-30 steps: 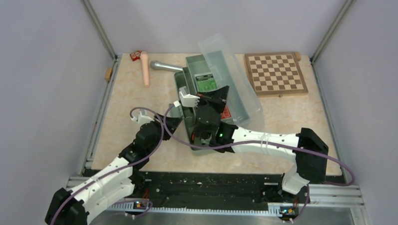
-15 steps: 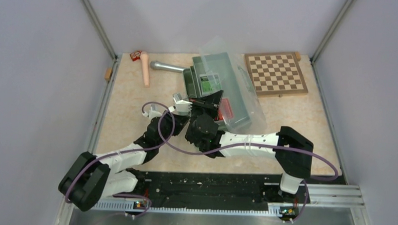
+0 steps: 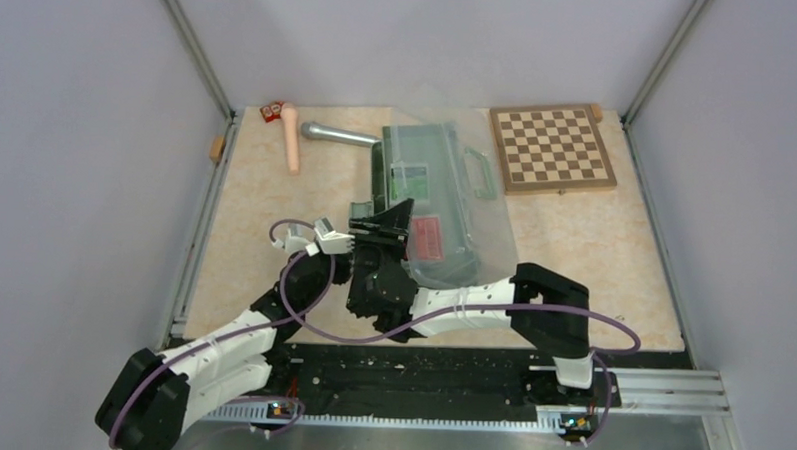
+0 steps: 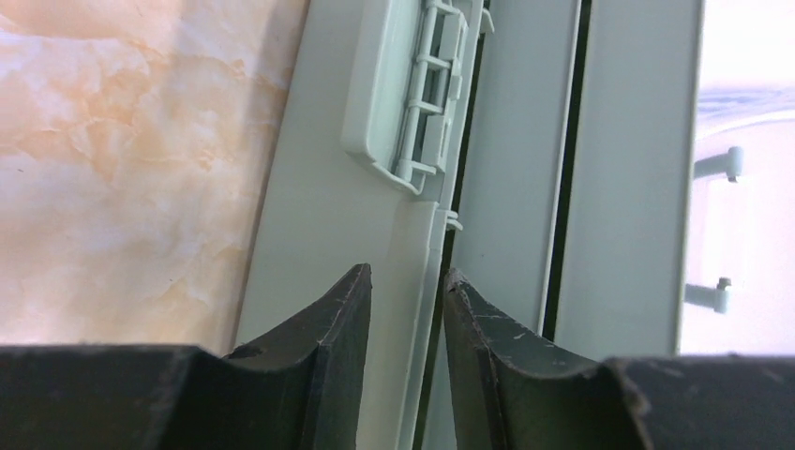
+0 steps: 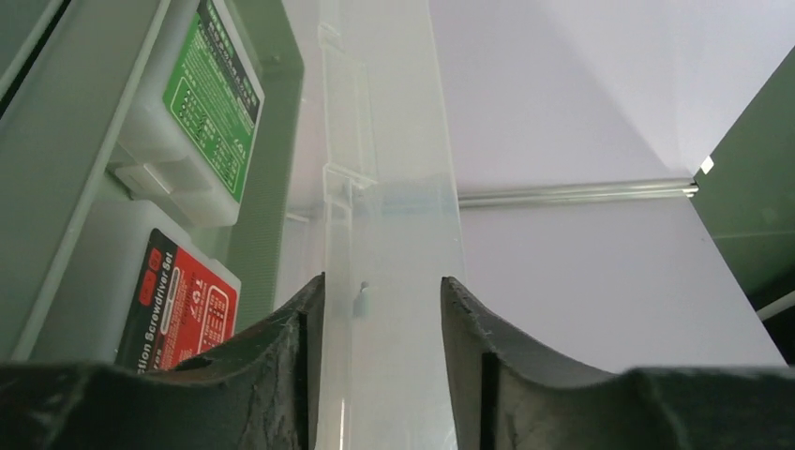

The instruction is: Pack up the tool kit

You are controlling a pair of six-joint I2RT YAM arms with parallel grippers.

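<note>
The sage-green toolbox lies mid-table with its translucent lid still partly open. Through the lid I see a small green box and a small red box; both also show in the right wrist view, green and red. My right gripper is open around the lid's edge. My left gripper sits at the box's near left side, its jaws close together around the box rim, below a latch. Pliers and screwdrivers are hidden.
A wooden chessboard lies at the back right, touching distance from the lid's handle. A silver microphone, a pink stick and small red pieces lie at the back left.
The lid has swung from upright partway down over the box, carried by my right gripper. My right gripper has moved nearer and to the left, and the box has turned a little.
</note>
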